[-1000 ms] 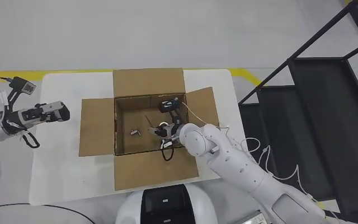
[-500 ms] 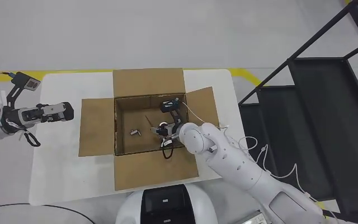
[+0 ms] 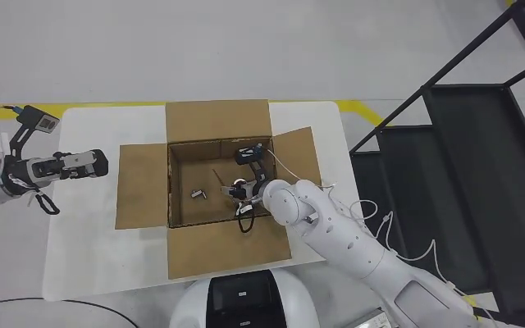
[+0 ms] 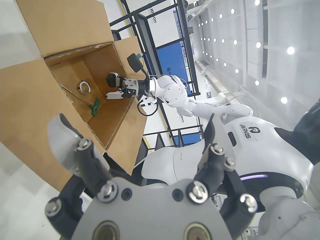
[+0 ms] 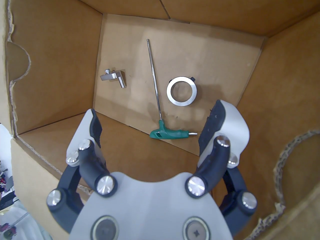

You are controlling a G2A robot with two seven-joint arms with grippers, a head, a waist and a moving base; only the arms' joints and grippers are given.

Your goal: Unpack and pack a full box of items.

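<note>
Since all four flaps are folded out, the cardboard box (image 3: 217,121) in the middle of the top view is easy to look into. Three bits lie on its floor, none touching: a small metal bracket (image 5: 113,76), a long hex key (image 5: 155,83) with a green T-handle, and a metal ring (image 5: 182,91). The key lies between the other two. The right gripper (image 5: 156,112) hangs inside the box, toward its right side in the top view. Its fingers are spread wide with nothing in them. The box sits on a white table (image 3: 90,246). The left gripper (image 3: 94,164) is way over at the left edge of that frame, above the table and clear of the box's left flap, also spread wide and holding nothing.
</note>
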